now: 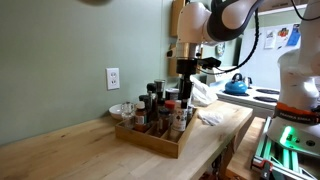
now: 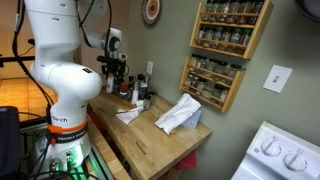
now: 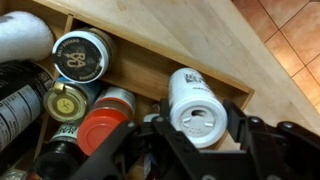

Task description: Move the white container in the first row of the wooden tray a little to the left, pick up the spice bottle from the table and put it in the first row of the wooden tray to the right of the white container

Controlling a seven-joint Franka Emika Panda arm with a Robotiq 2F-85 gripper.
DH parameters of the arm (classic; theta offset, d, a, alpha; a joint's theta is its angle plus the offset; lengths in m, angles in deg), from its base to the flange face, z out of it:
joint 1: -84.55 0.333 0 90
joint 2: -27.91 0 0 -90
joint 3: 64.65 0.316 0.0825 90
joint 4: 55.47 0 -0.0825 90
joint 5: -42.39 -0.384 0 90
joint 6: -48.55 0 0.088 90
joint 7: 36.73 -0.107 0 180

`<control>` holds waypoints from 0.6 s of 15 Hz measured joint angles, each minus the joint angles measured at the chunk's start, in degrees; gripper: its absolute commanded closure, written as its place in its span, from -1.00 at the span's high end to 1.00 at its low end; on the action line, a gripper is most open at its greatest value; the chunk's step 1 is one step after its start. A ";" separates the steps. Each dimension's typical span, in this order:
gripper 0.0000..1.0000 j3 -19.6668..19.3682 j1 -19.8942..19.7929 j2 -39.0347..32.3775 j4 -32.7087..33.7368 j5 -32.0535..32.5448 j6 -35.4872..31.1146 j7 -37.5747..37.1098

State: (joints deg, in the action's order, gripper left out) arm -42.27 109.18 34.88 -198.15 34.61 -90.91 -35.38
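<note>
In the wrist view the white container [image 3: 195,108], a pale cylinder with a shaker lid, stands in the corner of the wooden tray [image 3: 180,62]. My gripper [image 3: 198,120] is straight above it, with one black finger pressed on each side of it. In both exterior views the gripper [image 1: 186,88] [image 2: 118,76] is lowered into the bottles at one end of the tray [image 1: 150,142]. No spice bottle shows on the table in any view.
Beside the container stand a red-capped bottle [image 3: 103,130], a dark-lidded jar [image 3: 82,55] and a gold-capped one [image 3: 65,103]. A white cloth [image 1: 212,116] [image 2: 178,115] lies on the wooden counter. A small bowl [image 1: 122,110] sits behind the tray. Spice racks [image 2: 228,30] hang on the wall.
</note>
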 measured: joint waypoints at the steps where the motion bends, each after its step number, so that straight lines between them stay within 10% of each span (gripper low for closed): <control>1: -0.40 0.07 0.00 0.00 0.00 0.08 -0.01 -0.02; 9: -0.40 0.93 -0.06 -1.48 -0.01 4.78 -0.70 -4.50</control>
State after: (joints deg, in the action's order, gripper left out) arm -41.34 109.13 33.40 -198.16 39.39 -91.61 -39.88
